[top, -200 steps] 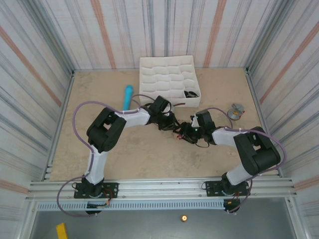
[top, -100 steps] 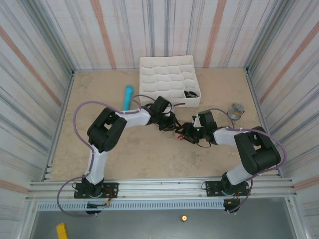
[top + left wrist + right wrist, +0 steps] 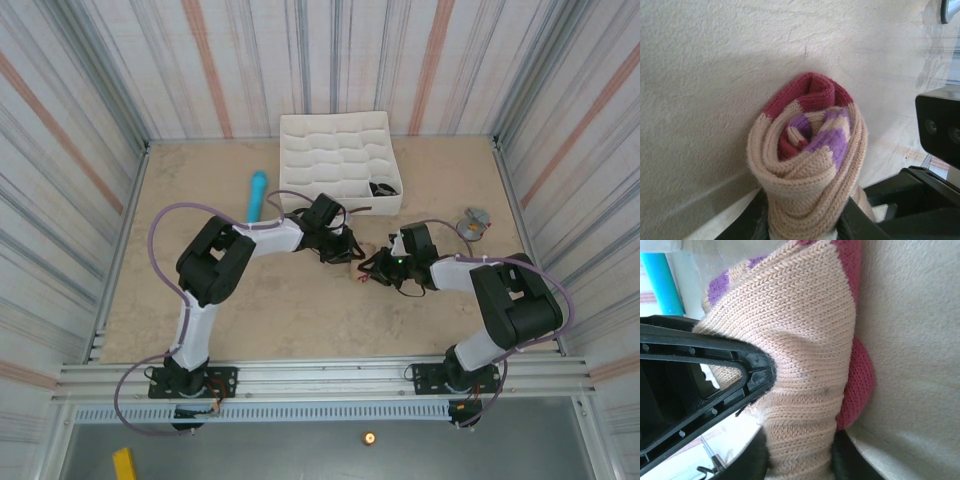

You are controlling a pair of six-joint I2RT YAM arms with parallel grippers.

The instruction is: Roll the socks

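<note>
The beige sock (image 3: 807,150) is wound into a tight roll, with its maroon toe on the outside and its purple stripes at the core. My left gripper (image 3: 802,227) is shut on the lower end of the roll, just above the table. My right gripper (image 3: 797,460) is shut on the same beige sock (image 3: 805,340) from the other side. In the top view the two grippers meet mid-table, the left gripper (image 3: 343,250) and the right gripper (image 3: 376,266) with the sock (image 3: 357,271) between them. A black bundle (image 3: 380,187), seemingly the black sock, lies in a tray compartment.
The white divided tray (image 3: 335,140) stands just behind the grippers. A light-blue cylinder (image 3: 258,195) lies to the left of it. A small grey object (image 3: 474,222) sits at the right near the wall. Striped walls enclose the table on three sides.
The right gripper has shifted slightly right and back, and the left gripper has followed a little. The sock roll stays held between them.
</note>
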